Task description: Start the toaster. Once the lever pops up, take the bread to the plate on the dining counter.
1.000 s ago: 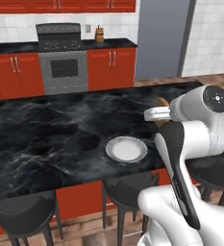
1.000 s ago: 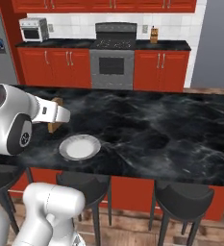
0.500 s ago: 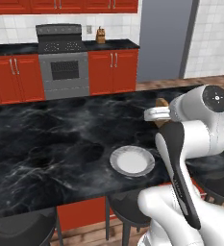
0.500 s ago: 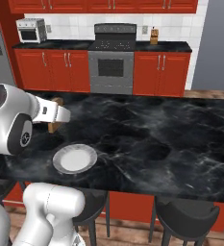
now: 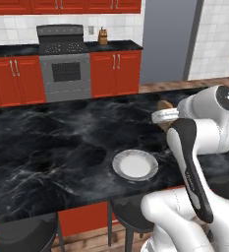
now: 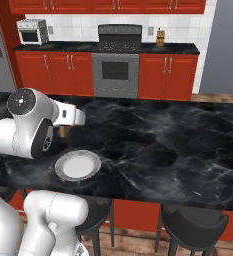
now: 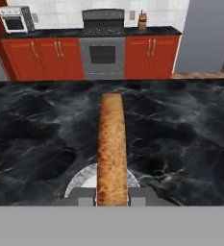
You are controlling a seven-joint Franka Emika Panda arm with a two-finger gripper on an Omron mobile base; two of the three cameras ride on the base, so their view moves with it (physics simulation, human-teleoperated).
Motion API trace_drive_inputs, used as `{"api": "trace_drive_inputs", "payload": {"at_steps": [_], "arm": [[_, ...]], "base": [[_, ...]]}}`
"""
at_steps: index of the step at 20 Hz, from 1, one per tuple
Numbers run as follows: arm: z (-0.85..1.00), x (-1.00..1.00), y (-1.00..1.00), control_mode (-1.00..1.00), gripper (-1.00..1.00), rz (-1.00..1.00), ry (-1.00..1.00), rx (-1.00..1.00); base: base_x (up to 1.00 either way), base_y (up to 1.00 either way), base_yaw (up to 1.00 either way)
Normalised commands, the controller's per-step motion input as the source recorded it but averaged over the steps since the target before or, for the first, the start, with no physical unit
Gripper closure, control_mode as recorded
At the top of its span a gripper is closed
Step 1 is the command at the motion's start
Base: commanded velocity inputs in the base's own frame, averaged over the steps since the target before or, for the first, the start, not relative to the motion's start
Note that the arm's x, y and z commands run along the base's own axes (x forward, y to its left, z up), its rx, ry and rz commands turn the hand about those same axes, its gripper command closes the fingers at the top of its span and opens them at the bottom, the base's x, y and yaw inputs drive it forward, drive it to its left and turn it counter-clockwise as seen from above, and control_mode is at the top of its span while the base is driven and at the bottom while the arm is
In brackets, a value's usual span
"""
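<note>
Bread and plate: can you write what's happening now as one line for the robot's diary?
stage: carrying | gripper: shut on bread | bread: held edge-on above dining counter | plate: bare, on counter | placed: not yet

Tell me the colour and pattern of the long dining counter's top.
Glossy black marble with white veins, clearest in the right base view.

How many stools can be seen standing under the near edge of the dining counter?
3: two stools in the left base view, one more at the right end; others may be hidden by the robot.
</note>
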Motion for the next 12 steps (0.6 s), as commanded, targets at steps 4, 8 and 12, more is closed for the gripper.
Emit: {"api": "trace_drive_inputs", "payload": {"at_steps": [4, 8, 12], "arm": [[-0.66, 0.65, -0.21, -1.0, 1.0, 0.35, 0.0, 0.0], [-0.86, 0.74, -0.06, -1.0, 1.0, 0.32, 0.0, 0.0], [-0.82, 0.77, 0.0, -1.0, 1.0, 0.2, 0.0, 0.01]], "base": [[0.0, 0.0, 0.0], [0.0, 0.0, 0.0], [0.0, 0.0, 0.0]]}}
